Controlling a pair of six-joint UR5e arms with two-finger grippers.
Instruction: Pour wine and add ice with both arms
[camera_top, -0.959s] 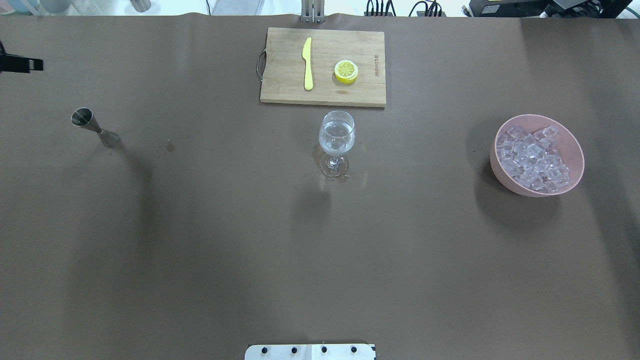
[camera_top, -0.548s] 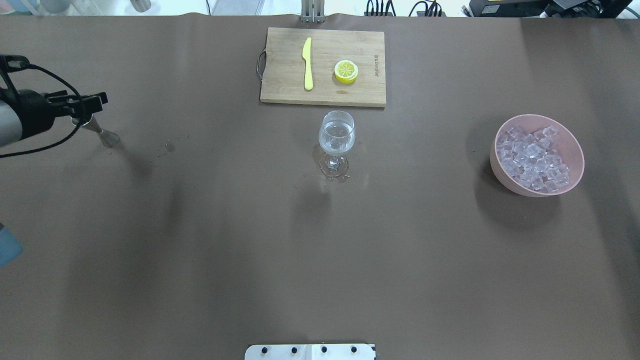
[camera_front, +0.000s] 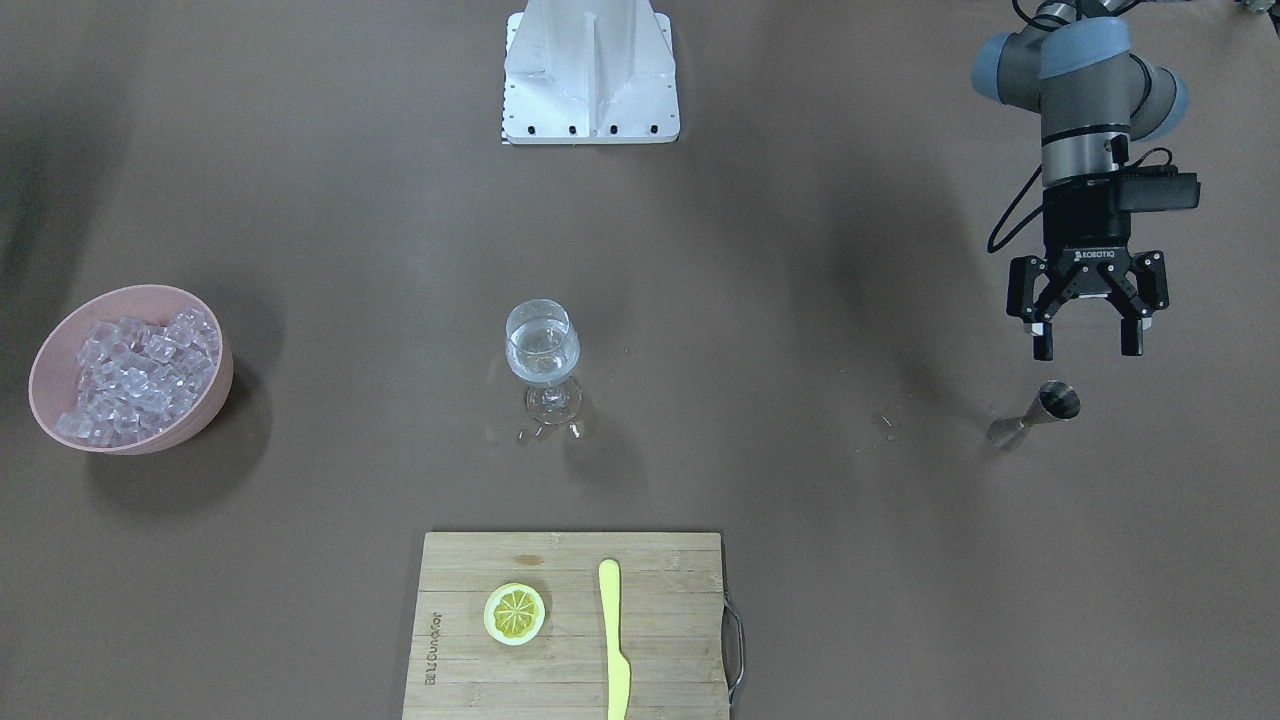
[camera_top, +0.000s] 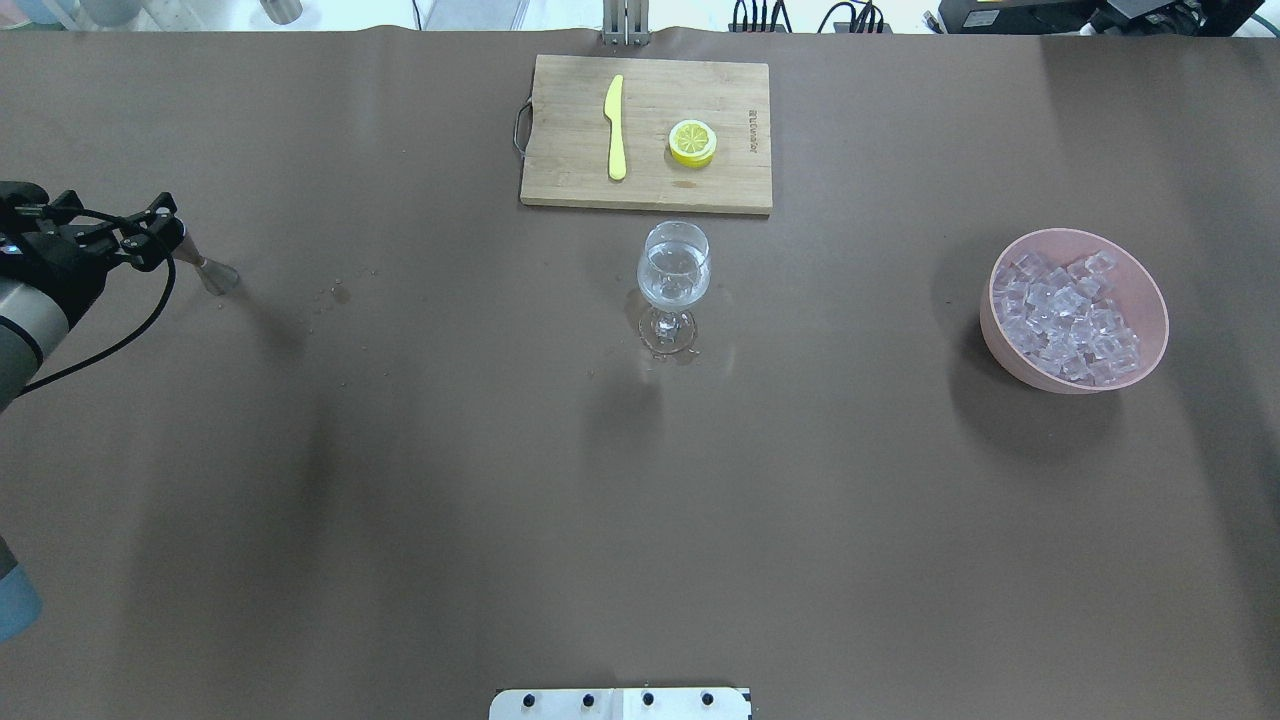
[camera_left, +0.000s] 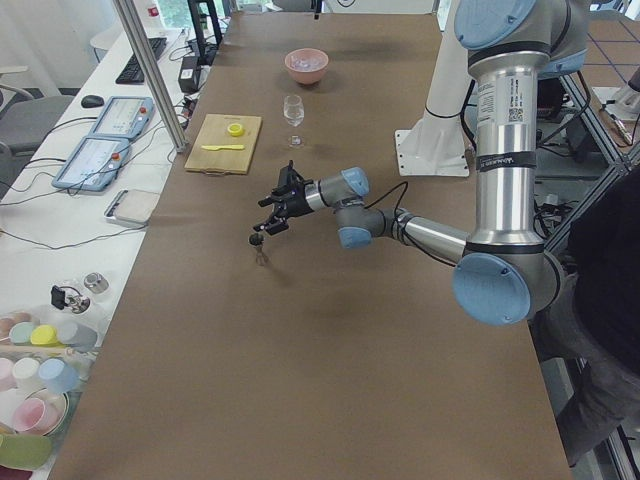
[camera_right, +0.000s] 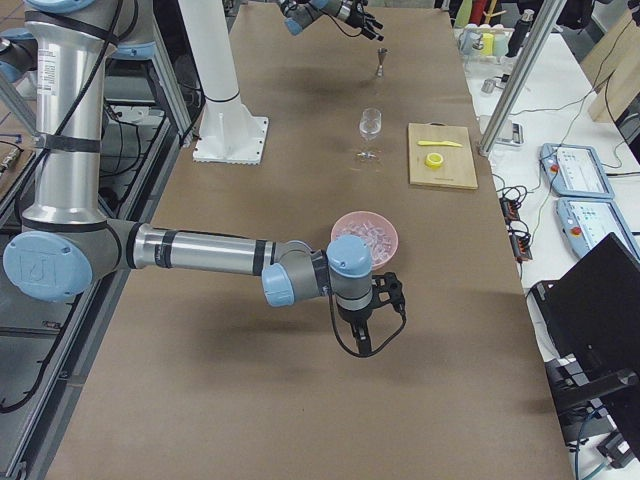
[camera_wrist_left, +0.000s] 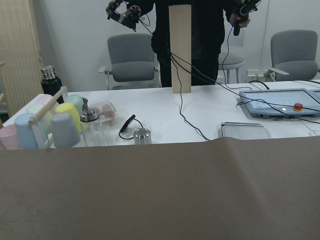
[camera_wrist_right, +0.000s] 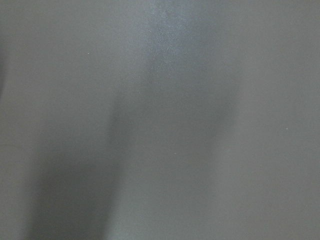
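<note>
A stemmed glass (camera_top: 674, 265) stands mid-table with a little clear wine (camera_front: 541, 357) in it. The ice (camera_top: 1068, 318) is heaped in a pink bowl (camera_top: 1150, 300) far to the right. A steel jigger (camera_front: 1040, 413) stands at the left end of the table. My left gripper (camera_front: 1087, 348) hangs open just beside the jigger's top on the robot's side, with nothing between its fingers; from overhead the left gripper (camera_top: 163, 226) covers the jigger's cup. My right gripper (camera_right: 366, 322) shows only in the exterior right view, low beside the bowl; it is open.
At the far edge lies a wooden cutting board (camera_top: 570, 170) with a yellow knife (camera_top: 615, 128) and a lemon slice (camera_top: 692, 142). Small droplets (camera_top: 338, 293) spot the cloth between jigger and glass. The white robot base (camera_front: 590, 75) sits at the near edge.
The left arm has swung in from the table's left edge and brought its open gripper up to the jigger's top. The glass, bowl and board have not moved.
</note>
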